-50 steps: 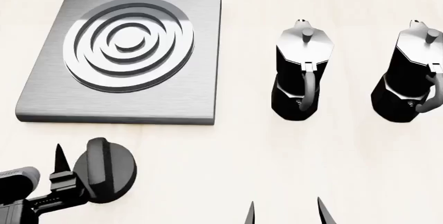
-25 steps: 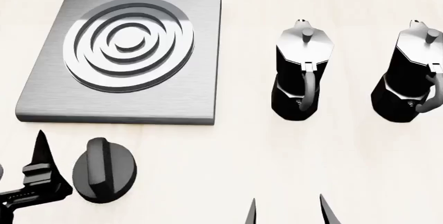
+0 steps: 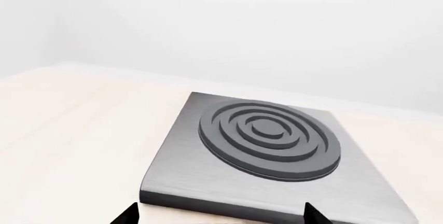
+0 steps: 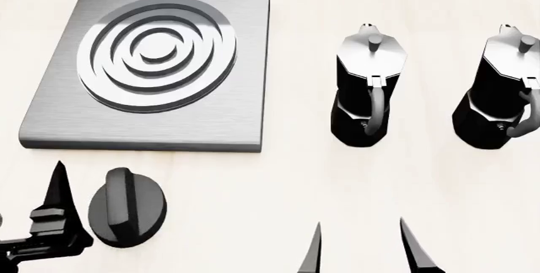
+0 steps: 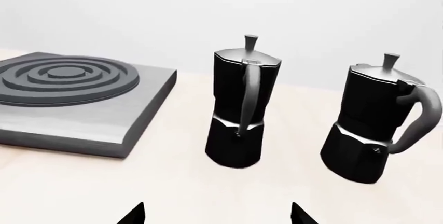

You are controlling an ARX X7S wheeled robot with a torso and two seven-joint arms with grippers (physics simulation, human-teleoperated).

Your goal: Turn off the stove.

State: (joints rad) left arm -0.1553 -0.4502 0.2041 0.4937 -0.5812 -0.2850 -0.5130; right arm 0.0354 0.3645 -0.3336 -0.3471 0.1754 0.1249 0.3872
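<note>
A: Landmark was the flat square brushed grey metal stove slab [image 4: 148, 71], lying on the pale wooden tabletop [image 4: 253, 203]. Round burner of concentric rings [image 4: 156, 52] sat in its upper face.

B: And the black round ridged knob [image 4: 128, 207]?

A: Apart from the slab, just off its near edge toward the near-left corner, standing on the tabletop. Its ridge ran roughly upright in the head view.

B: Left gripper [image 4: 38, 222]?

A: Just beside the knob, on the side away from the pots, not touching it. One pointed black finger [image 4: 57, 184] rose toward the slab's near edge. In the left wrist view both black tips [image 3: 128, 214] showed well apart with the slab's near edge between them, so the jaws were spread and held nothing.

B: Right gripper [image 4: 365, 251]?

A: Off the slab's near-right corner, out over bare tabletop. Two black tips apart, nothing between them: spread as well.

B: Anything else?

A: Two black-and-silver moka pots to the slab's right, both upright. The nearer black-and-silver moka pot [image 4: 365, 86] stood beside the slab's right edge with a gap; the farther moka pot [image 4: 502, 90] stood beyond it, partly cut off by the head view's edge. Handles faced the robot.
</note>
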